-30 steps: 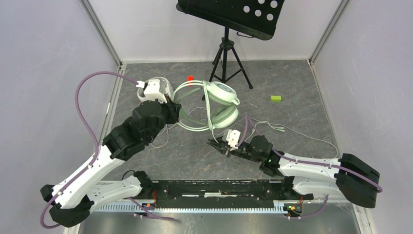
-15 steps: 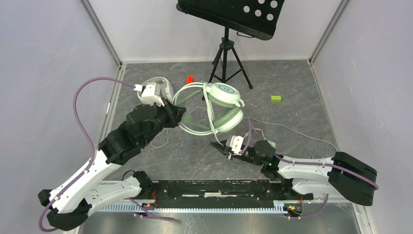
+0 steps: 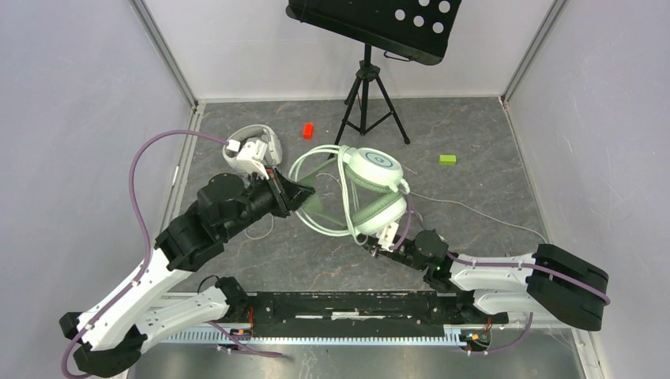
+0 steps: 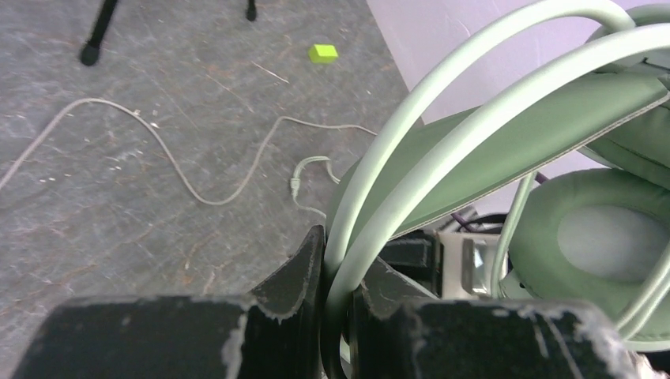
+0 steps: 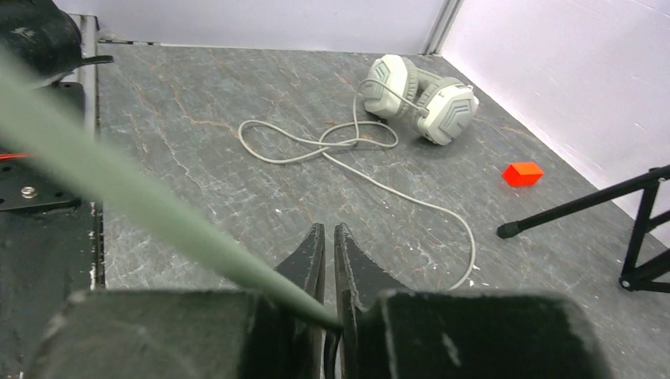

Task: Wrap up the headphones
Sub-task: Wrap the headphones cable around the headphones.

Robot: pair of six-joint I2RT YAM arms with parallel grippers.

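While my left gripper [image 4: 336, 272] clamps the green headband [image 4: 506, 150] and my right gripper [image 5: 330, 257] pinches its cable [image 5: 158, 204], I should wind with steady tension.

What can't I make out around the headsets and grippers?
- Top view: the left arm's white wrist camera covers part of the white-grey chevron-marked headset.
- Right wrist view: the pale green strand in the right gripper is blurred and cut off left.
- Left wrist view: the mint-green round-cushioned headset runs off the right edge.

Pale walls [image 3: 71, 118] enclose a dark veined floor [image 3: 490, 126]; at the back a black tripod [image 3: 366, 95] carries a perforated black tray [image 3: 348, 20].
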